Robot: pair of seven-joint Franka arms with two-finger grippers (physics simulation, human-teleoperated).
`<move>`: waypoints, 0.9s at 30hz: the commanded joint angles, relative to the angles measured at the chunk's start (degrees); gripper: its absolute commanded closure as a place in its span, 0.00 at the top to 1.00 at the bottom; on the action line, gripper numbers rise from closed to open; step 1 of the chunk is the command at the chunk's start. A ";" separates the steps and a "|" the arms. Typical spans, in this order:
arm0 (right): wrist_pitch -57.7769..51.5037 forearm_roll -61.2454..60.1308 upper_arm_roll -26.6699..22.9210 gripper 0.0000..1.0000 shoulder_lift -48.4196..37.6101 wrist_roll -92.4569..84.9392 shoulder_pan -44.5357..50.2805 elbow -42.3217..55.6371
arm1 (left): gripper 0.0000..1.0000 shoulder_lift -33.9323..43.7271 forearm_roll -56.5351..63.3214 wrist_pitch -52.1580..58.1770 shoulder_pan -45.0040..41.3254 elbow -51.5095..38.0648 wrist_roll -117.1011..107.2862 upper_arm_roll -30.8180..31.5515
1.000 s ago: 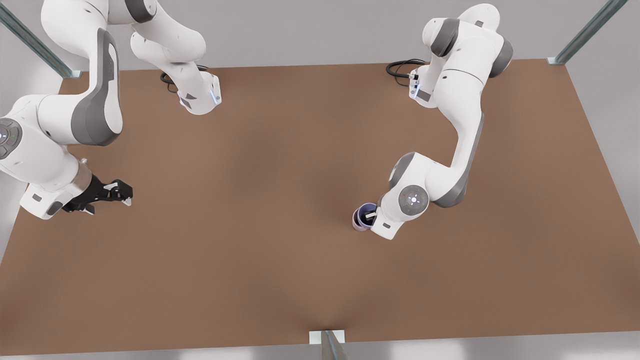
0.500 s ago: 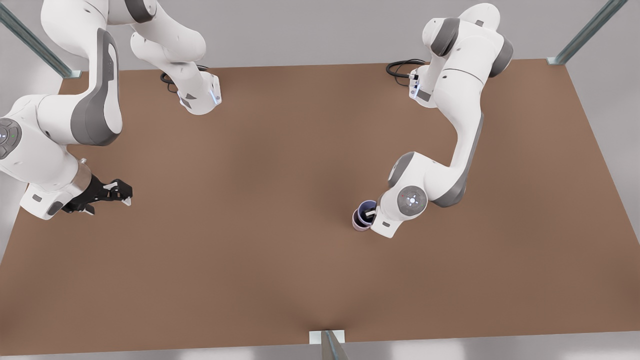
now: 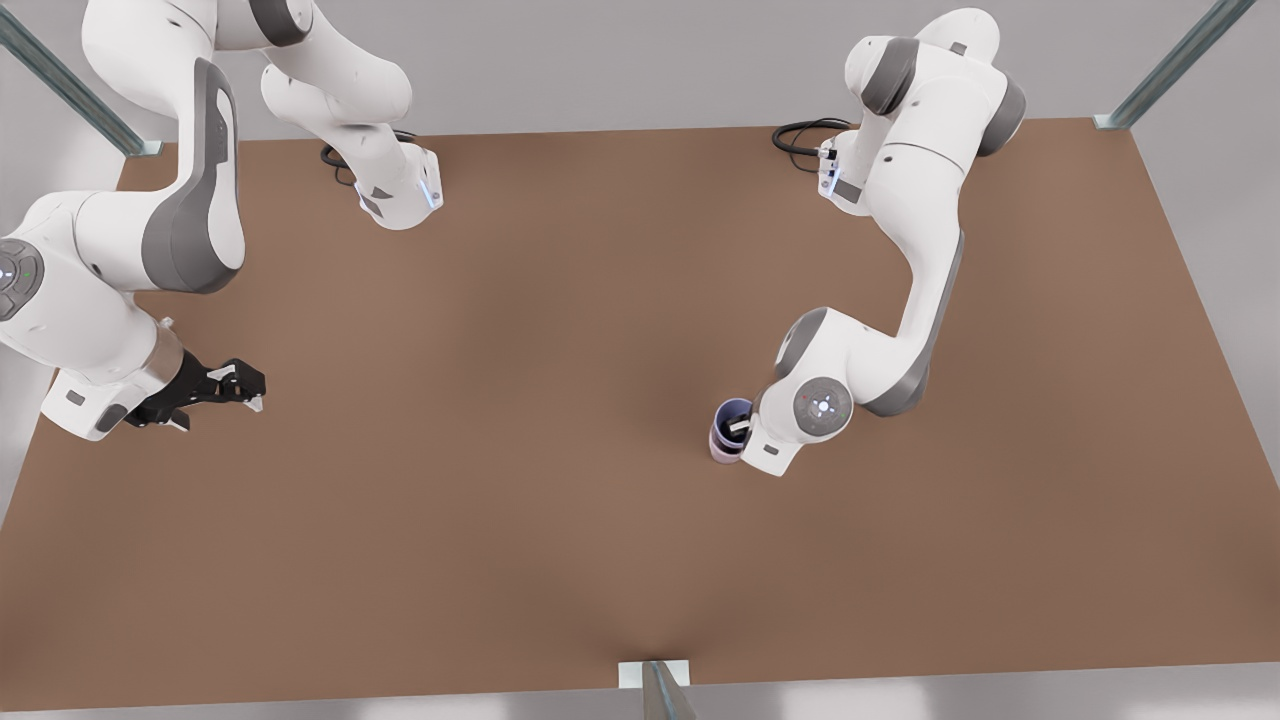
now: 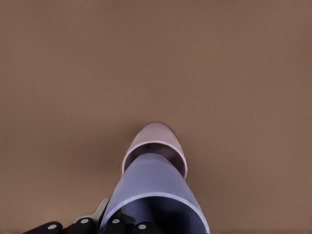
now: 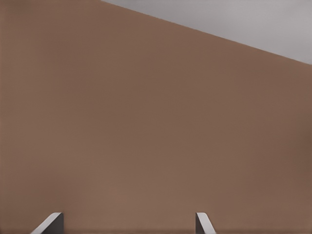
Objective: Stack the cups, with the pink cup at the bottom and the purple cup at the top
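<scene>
The blue-violet purple cup [image 3: 734, 410] hangs upright in my left gripper [image 3: 741, 428], which is shut on its rim with one finger inside, right of centre in the front view. The pale pink cup [image 3: 722, 446] stands on the table directly beneath it, and the purple cup's base seems to sit in its mouth. In the left wrist view the purple cup [image 4: 153, 187] is close in front, with the pink cup's [image 4: 155, 137] rim just beyond it. My right gripper [image 3: 252, 396] waits open at the front view's left, low over the table and holding nothing; its fingertips [image 5: 52, 223] are spread wide.
The brown table [image 3: 520, 520] stretches around the cups with free room on all sides. Both arm bases [image 3: 400, 195] and cables [image 3: 800, 135] are at the far edge. Metal frame posts [image 3: 655, 690] stand at the near edge and the far corners.
My left gripper has shifted the purple cup slightly toward the far edge, so it now lines up over the pink cup. The right arm has not moved.
</scene>
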State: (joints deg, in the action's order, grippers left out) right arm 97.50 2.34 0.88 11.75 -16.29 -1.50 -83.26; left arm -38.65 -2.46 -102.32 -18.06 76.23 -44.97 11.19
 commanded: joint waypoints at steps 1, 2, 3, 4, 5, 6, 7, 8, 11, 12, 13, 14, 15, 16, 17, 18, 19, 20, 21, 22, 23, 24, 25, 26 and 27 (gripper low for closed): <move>-0.03 -0.05 0.00 1.00 -0.06 -0.41 -0.08 0.03 | 0.21 -0.02 -0.18 -0.60 0.04 -0.02 -0.03 -0.03; -0.03 -0.05 0.00 1.00 -0.06 -0.41 -0.08 0.03 | 0.21 -0.11 -0.18 -0.60 0.31 -0.02 -0.03 -0.03; -0.03 -0.05 0.00 1.00 -0.06 -0.41 -0.08 0.03 | 0.21 -0.11 -0.18 -0.60 0.40 0.15 -0.03 -0.03; -0.03 -0.05 0.00 1.00 -0.06 -0.41 0.01 0.03 | 0.21 -0.11 -0.18 -0.69 0.66 0.24 0.05 0.14; -0.03 -0.05 0.00 1.00 -0.06 -0.41 0.01 0.03 | 0.21 -0.19 -0.53 -0.69 0.75 0.24 0.05 0.14; -0.03 -0.05 0.00 1.00 -0.06 -0.41 0.01 0.03 | 0.21 -0.37 -0.53 -0.78 0.75 0.24 0.05 0.14; -0.03 -0.05 0.00 1.00 -0.06 -0.41 0.01 0.03 | 0.21 -0.46 -0.53 -0.87 0.92 0.24 0.05 0.14; -0.03 -0.05 0.00 1.00 -0.06 -0.50 -0.08 0.03 | 0.21 -0.54 -0.53 -0.87 0.92 0.24 0.05 0.14; -0.03 -0.14 0.00 1.00 0.03 -0.41 0.01 0.03 | 0.21 -0.98 -1.05 -1.39 0.92 0.24 0.05 0.14; -0.03 -0.05 0.00 1.00 0.03 -0.41 0.01 0.03 | 0.21 -0.98 -1.05 -1.39 0.92 0.24 0.05 0.14; -0.03 -0.05 0.00 1.00 0.03 -0.41 -0.08 0.03 | 0.21 -0.98 -1.05 -1.39 0.92 0.24 0.05 0.14; -0.03 -0.14 0.00 1.00 0.11 -0.41 -0.08 0.03 | 0.21 -0.98 -1.05 -1.39 0.92 0.24 0.05 0.14; -0.03 -0.14 0.00 1.00 0.11 -0.41 -0.08 0.03 | 0.21 -1.07 -1.14 -1.39 0.92 0.24 0.05 -0.03; -0.03 -0.05 0.00 1.00 0.11 -0.41 0.01 0.12 | 0.26 -1.16 -1.32 -1.39 0.92 0.24 0.05 0.14; -0.03 -0.05 0.00 1.00 0.11 -0.41 0.01 0.12 | 0.36 -1.07 -1.32 -1.39 0.92 0.24 0.05 0.14; -0.03 -0.14 0.00 1.00 0.11 -0.41 0.01 0.12 | 0.42 -1.07 -1.32 -1.39 0.92 0.24 0.05 0.14; -0.03 -0.05 0.00 1.00 0.11 -0.41 0.01 0.12 | 0.44 -1.07 -1.32 -1.39 0.92 0.24 0.05 0.14; -0.03 -0.05 0.00 1.00 0.11 -0.41 0.01 0.12 | 0.45 -1.07 -1.32 -1.39 0.92 0.24 0.05 0.14; -0.03 -0.14 0.00 1.00 0.11 -0.41 0.01 0.12 | 0.45 -0.98 -1.32 -1.39 0.92 0.24 0.05 0.14; -0.03 -0.14 0.00 1.00 0.11 -0.41 -0.08 0.12 | 0.45 -0.98 -1.32 -1.39 1.01 0.24 0.05 0.14; -0.03 -0.14 0.00 1.00 0.11 -0.41 0.10 0.47 | 0.45 -0.98 -1.32 -1.31 1.01 0.24 0.05 0.14; -0.03 -0.05 0.00 1.00 0.20 -0.41 0.10 0.65 | 0.45 -0.98 -1.32 -1.31 1.10 0.24 0.05 0.14; -0.03 -0.05 0.00 1.00 0.20 -0.41 0.10 0.65 | 0.45 -0.98 -1.32 -1.31 1.19 0.24 0.14 0.14; -0.03 -0.05 0.00 1.00 0.20 -0.41 0.01 0.65 | 0.51 -0.98 -1.32 -1.22 1.54 0.15 0.14 0.14; -0.03 -0.05 0.00 1.00 0.20 -0.41 0.01 0.65 | 0.77 -0.90 -1.32 -1.22 1.54 0.15 0.14 0.23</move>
State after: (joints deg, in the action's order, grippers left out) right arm 97.50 2.32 0.92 12.01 -16.58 -1.46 -82.63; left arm -39.62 -3.90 -103.68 -16.58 76.45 -44.89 11.41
